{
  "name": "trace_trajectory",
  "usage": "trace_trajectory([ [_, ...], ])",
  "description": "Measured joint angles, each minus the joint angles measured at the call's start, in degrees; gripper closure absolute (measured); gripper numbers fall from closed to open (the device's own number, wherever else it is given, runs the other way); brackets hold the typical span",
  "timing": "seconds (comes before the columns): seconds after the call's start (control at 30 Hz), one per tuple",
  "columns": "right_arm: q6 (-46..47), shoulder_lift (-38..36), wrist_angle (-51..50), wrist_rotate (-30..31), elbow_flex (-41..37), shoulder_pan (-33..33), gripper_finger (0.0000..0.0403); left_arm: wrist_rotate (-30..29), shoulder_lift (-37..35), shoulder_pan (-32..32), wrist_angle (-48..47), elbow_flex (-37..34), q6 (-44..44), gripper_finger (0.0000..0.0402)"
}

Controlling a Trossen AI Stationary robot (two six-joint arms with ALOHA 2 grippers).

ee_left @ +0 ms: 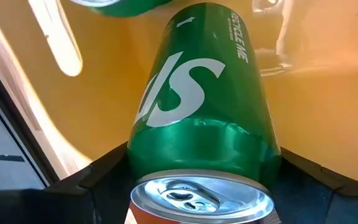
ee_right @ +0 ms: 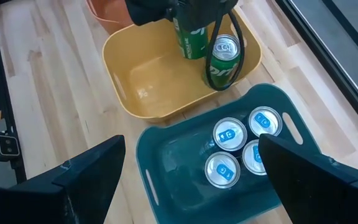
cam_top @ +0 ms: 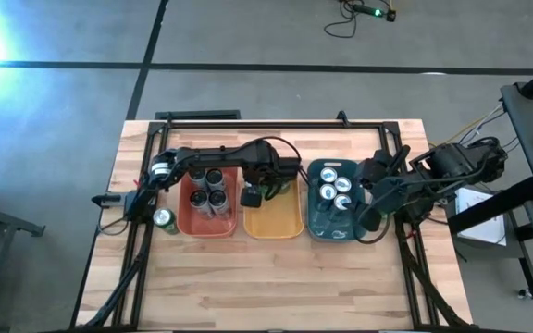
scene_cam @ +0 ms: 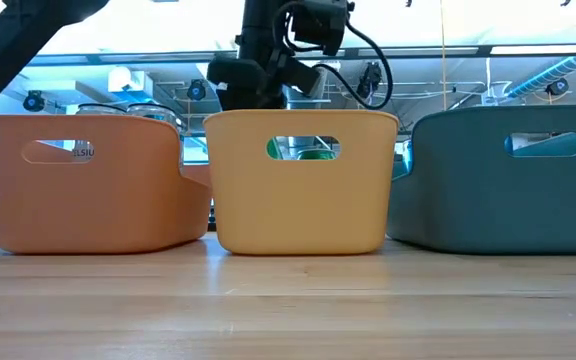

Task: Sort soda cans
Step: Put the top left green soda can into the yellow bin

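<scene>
Inside the yellow bin (ee_right: pixel 166 81), left claw (ee_left: pixel 197 186) clenched on a green can (ee_left: pixel 204 112), held upright and low near the bin's back wall. Beside it, already set down, a second green can (ee_right: pixel 224 59). Further out, in the red bin (cam_top: pixel 209 222), several dark cans (cam_top: pixel 209 187); in the teal bin (ee_right: pixel 166 180), four silver-blue cans (ee_right: pixel 229 134) standing close together. Out on the table (cam_top: pixel 276 287), just beside the red bin's outer side, one green can (cam_top: pixel 163 218) not yet sorted. Right claw (ee_right: pixel 191 180) spread wide and empty above the teal bin, waiting. Sorting judged nearly done: held can to be released, stray one to be fetched.
</scene>
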Motion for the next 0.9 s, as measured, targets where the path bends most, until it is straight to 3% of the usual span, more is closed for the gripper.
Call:
trace_trajectory([
  [0.67,1.6,0.0,0.4,0.0,0.0,0.0,0.0039,-0.9,0.0,0.6,1.1,-2.1,1.3,0.0113],
  [0.9,2.8,0.1,0.5,0.0,0.0,0.0,0.0039,-1.0,0.0,1.5,1.6,-2.2,1.1,0.008],
])
